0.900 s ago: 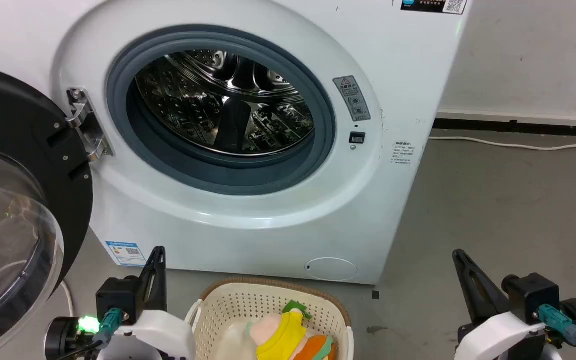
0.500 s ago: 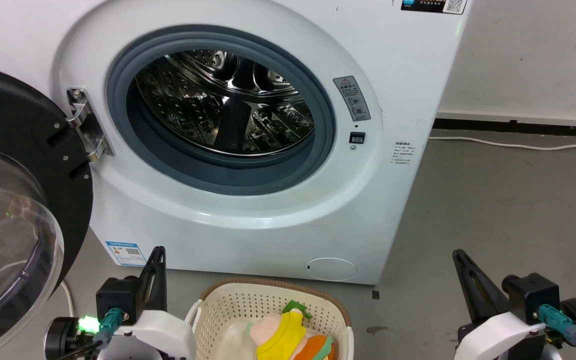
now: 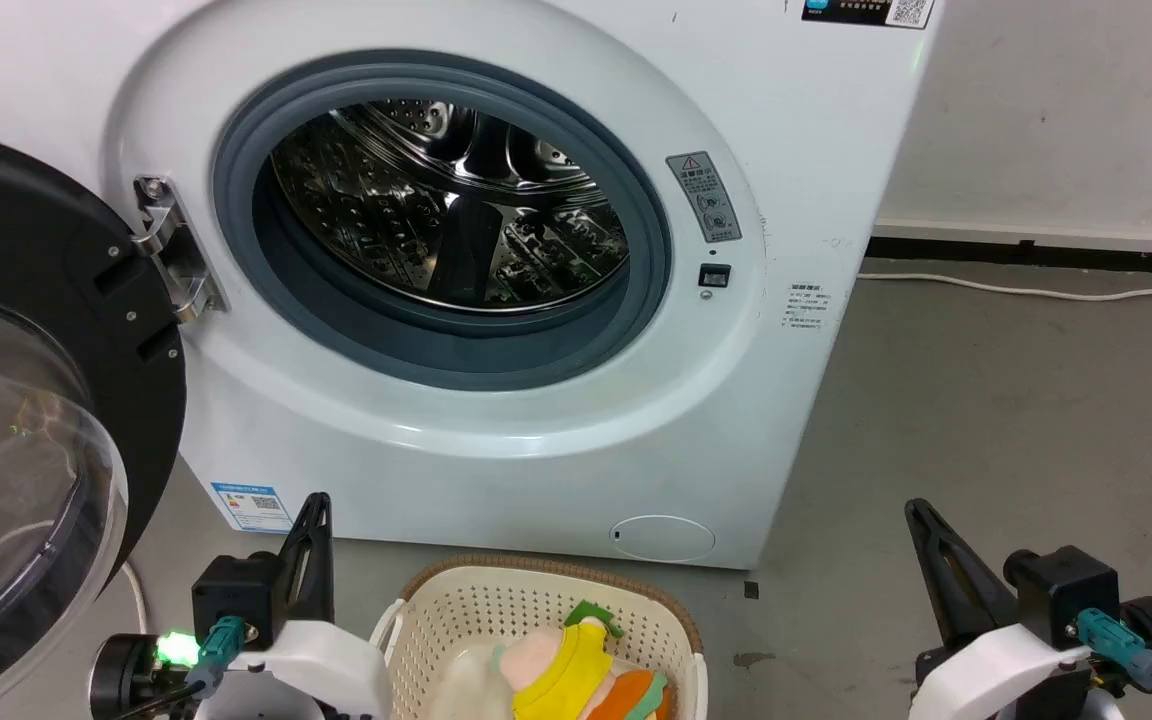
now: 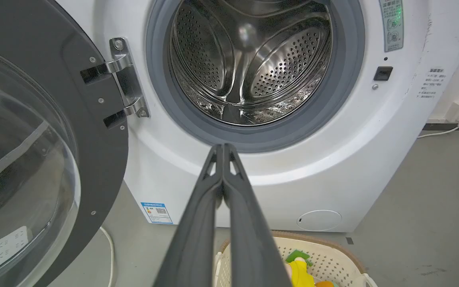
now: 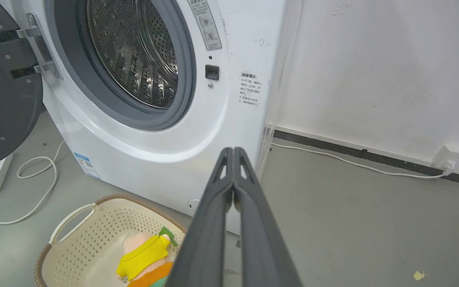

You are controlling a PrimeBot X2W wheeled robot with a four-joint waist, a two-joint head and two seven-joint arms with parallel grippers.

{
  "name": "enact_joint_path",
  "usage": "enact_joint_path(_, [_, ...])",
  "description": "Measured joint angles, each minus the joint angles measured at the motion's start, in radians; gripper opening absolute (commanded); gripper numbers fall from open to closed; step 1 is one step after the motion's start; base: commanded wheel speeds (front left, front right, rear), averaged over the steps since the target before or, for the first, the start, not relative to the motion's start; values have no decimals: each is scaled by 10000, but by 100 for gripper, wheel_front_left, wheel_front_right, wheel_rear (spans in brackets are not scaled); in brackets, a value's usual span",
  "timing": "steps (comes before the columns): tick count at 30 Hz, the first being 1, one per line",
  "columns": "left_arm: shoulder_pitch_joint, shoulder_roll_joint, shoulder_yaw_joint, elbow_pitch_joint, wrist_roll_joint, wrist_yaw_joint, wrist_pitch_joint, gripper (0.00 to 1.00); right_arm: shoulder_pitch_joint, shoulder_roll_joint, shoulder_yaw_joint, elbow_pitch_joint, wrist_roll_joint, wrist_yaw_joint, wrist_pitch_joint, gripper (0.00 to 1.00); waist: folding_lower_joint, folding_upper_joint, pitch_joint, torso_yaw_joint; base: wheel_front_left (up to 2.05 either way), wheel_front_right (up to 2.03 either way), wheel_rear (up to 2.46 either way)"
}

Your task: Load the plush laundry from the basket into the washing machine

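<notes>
Head view sets the large white front-loading washing machine [image 3: 536,470] ahead of you. Its black-rimmed door [image 3: 36,230] with the clear dome window hangs open at the machine's left edge as you face it. The shiny perforated steel drum [image 3: 456,210] shows inside the round grey rubber gasket [image 3: 641,290]. Just before the machine's base sits the cream perforated plastic basket [image 3: 476,610] with a brown woven-look rim. The plush laundry [image 3: 566,668], a peach-pink head in yellow cloth over orange and green layers, lies in it. Your left gripper [image 3: 316,500] and right gripper [image 3: 914,505] flank the basket, short of the machine's front, each with fingers pressed together on nothing.
</notes>
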State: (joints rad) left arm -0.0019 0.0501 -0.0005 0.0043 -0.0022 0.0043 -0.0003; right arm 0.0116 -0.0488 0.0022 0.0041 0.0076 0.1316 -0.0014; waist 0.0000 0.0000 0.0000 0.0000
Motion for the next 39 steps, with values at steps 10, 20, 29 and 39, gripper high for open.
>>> enact_joint_path(10, [0, 0, -2, 2, 0, 12, 0, 100, 4, 0, 8, 4, 4, 0, 0, 100, 0, 0, 0, 0, 0, 0, 0])
enact_joint_path(20, [0, 0, -81, 6, -8, 27, -19, 100, 5, 0, 17, 6, 63, 0, -36, 100, 0, 0, 12, -5, 0, 0, 0])
enact_joint_path(29, [0, 0, -297, 148, -104, 65, -199, 100, 12, 0, 0, 6, 345, 0, -199, 100, 0, 0, 99, -56, 0, 0, 0])
enact_joint_path(39, [-133, -2, -723, 842, -309, 104, -441, 100, 13, 0, -4, 6, 679, 0, -449, 100, 1, 0, 435, -215, 0, 0, 0])
